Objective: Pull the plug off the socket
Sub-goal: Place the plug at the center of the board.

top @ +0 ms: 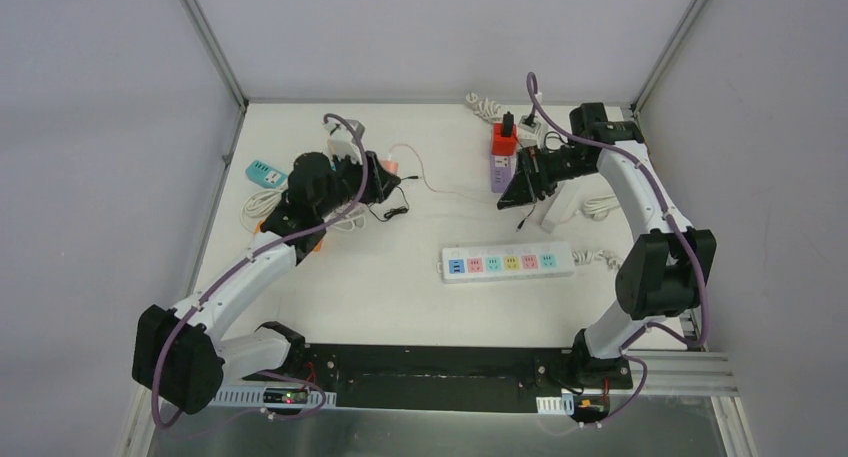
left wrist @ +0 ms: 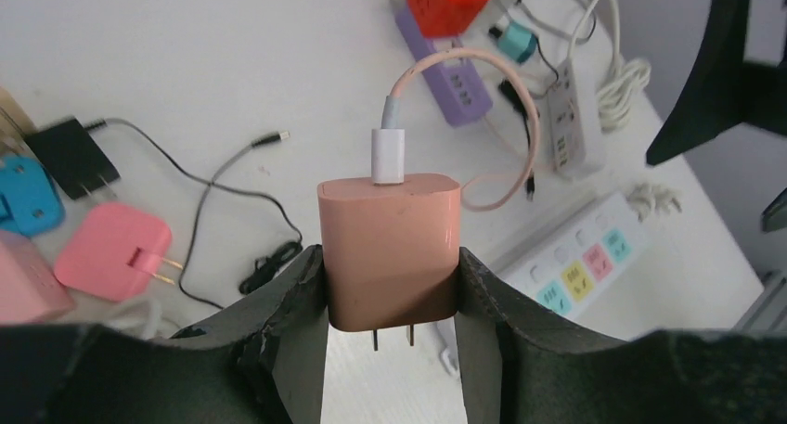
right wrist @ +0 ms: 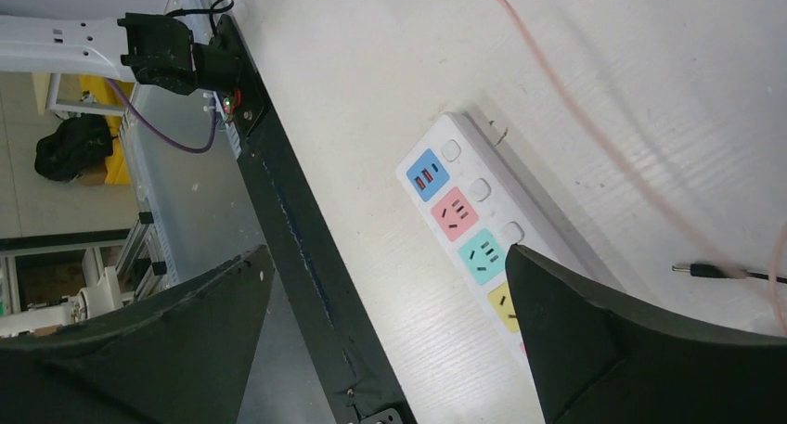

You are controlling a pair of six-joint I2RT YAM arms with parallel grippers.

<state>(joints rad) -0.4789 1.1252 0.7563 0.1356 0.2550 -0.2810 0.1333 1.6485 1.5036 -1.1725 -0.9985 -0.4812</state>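
Squarely in the middle of the left wrist view, the pink plug [left wrist: 388,243] sits upright, pinched on both flanks by the dark fingers [left wrist: 299,322] of the left gripper [left wrist: 390,262]. Its two metal prongs [left wrist: 393,339] stick out bare below it, in the air above the white worktop [top: 400,307] and in no socket. A white connector [left wrist: 389,155] is pushed into the plug's top, and a pink cable [left wrist: 483,67] loops from it toward the upper right of that frame.

Seen from above, this grip is in the upper left-centre of the frame. The white power strip [top: 508,262] with coloured sockets lies well apart from it, right of centre.

At the left edge of the left wrist view, a second pink charger [left wrist: 111,248] lies flat with its prongs showing. A black adapter [left wrist: 70,155] is above it. A purple power strip [left wrist: 455,81] and a red cube [left wrist: 447,2] are at the top.

The right gripper [right wrist: 388,252] hovers near the purple strip in the overhead view. Its fingers are spread wide with nothing between them.
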